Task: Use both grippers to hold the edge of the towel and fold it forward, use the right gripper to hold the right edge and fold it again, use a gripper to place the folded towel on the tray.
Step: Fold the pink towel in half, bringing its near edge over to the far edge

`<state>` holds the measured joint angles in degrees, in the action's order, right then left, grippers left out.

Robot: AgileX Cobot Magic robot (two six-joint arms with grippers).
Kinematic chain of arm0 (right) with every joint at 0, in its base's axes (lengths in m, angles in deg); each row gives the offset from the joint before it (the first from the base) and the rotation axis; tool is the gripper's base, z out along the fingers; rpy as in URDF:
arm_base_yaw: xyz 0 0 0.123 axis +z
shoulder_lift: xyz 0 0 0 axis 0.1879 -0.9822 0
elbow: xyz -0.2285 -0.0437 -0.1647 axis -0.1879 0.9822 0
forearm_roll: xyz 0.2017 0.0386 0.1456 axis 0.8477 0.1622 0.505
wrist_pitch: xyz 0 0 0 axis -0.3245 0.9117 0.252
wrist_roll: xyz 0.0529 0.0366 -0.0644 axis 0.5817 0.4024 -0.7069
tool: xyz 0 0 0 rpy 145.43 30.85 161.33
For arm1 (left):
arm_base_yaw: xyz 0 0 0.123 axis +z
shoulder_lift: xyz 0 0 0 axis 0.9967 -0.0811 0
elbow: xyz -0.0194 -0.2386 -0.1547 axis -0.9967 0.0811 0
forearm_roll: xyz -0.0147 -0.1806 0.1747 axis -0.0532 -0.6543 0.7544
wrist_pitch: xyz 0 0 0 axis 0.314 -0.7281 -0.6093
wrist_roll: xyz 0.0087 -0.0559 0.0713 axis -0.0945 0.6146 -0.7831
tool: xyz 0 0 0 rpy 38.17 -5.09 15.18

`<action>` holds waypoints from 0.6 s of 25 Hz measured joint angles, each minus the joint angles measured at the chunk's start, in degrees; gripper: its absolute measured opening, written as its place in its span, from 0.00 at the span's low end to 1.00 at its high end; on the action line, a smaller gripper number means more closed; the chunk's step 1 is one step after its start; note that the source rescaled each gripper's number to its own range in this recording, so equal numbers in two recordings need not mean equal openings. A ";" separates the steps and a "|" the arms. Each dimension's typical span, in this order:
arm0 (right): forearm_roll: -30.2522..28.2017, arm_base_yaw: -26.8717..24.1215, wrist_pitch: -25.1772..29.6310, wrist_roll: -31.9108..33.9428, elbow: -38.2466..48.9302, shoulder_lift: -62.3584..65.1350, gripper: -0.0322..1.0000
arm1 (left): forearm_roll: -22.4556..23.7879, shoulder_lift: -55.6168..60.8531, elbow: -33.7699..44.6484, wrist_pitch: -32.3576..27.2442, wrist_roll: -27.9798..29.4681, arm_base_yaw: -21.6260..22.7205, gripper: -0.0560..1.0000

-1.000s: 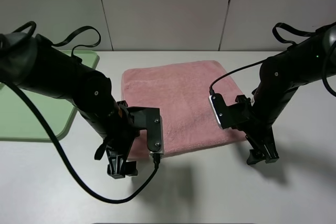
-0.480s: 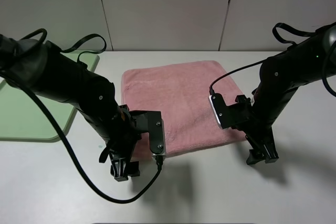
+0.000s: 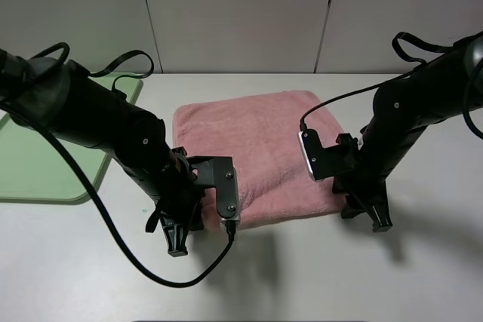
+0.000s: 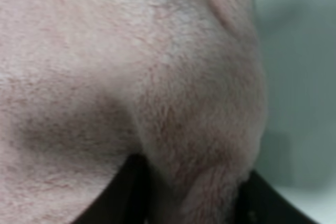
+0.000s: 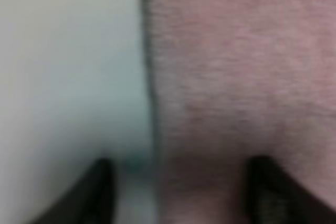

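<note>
The pink towel (image 3: 256, 141) lies flat in the middle of the table. My left gripper (image 3: 181, 231) is down at its near left corner. In the left wrist view the towel (image 4: 105, 51) bunches into a fold between the two black fingers, and the left gripper (image 4: 194, 203) is closing on that edge. My right gripper (image 3: 366, 213) is down at the near right corner. Its wrist view is blurred: the towel's edge (image 5: 236, 77) lies flat between fingers of the right gripper (image 5: 184, 192) that stand apart. The green tray (image 3: 38, 164) sits at the far left.
White table (image 3: 302, 277) runs along the front of the towel and to the right. Black cables loop from both arms, one trailing onto the table at the front left (image 3: 136, 269). A pale panelled wall stands behind.
Both grippers are closing at the towel's near corners. The left jaws are closing on the corner and the cloth has bunched there. The right jaws have narrowed around the right edge.
</note>
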<state>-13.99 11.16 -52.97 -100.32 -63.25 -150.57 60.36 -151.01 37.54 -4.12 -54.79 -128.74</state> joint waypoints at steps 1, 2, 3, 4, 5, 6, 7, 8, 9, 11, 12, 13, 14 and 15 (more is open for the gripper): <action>0.02 0.00 -0.39 0.00 0.00 -0.06 0.37 | 0.16 0.00 0.00 0.14 0.00 0.00 0.27; 0.02 0.00 -0.83 0.00 0.00 -0.06 0.30 | 0.31 -0.06 0.00 0.29 0.00 0.00 0.22; 0.02 0.00 -1.21 0.00 0.00 -0.06 0.25 | 0.52 -0.06 0.00 0.53 0.00 0.00 0.17; 0.02 0.00 -1.56 0.00 0.00 -0.11 0.18 | 0.66 -0.11 0.00 0.79 0.00 0.00 0.11; 0.02 0.00 -1.69 0.00 0.00 -0.18 0.13 | 0.77 -0.11 0.00 0.85 0.00 0.00 0.09; 0.02 0.00 -1.71 0.00 -0.06 -0.18 0.08 | 0.77 -0.11 0.00 0.85 0.00 0.00 0.07; 0.02 0.00 -1.76 0.00 -0.06 -0.18 0.04 | 0.77 -0.11 0.00 0.85 0.00 0.00 0.06; 0.02 0.00 -1.76 0.00 -0.06 -0.18 0.03 | 0.77 -0.11 0.00 0.85 0.00 0.00 0.06; 0.02 0.00 -1.76 0.00 -0.06 -0.18 0.03 | 0.77 -0.11 0.00 0.85 0.00 0.00 0.06; 0.02 0.00 -1.76 0.00 -0.06 -0.18 0.03 | 0.77 -0.11 0.00 0.85 0.00 0.00 0.06; 0.02 0.00 -1.76 0.00 -0.06 -0.18 0.03 | 0.77 -0.11 0.00 0.85 0.00 0.00 0.06; 0.02 0.00 -1.76 0.00 -0.06 -0.18 0.03 | 0.77 -0.11 0.00 0.85 0.00 0.00 0.06; 0.02 0.00 -1.76 0.00 -0.06 -0.18 0.03 | 0.77 -0.11 0.00 0.85 0.00 0.00 0.06; 0.02 0.00 -1.76 0.00 -0.06 -0.18 0.03 | 0.78 -0.11 0.00 0.85 0.00 0.00 0.06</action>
<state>-13.98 11.16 -54.73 -100.32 -63.31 -150.76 61.14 -151.12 37.54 -3.26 -54.79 -128.74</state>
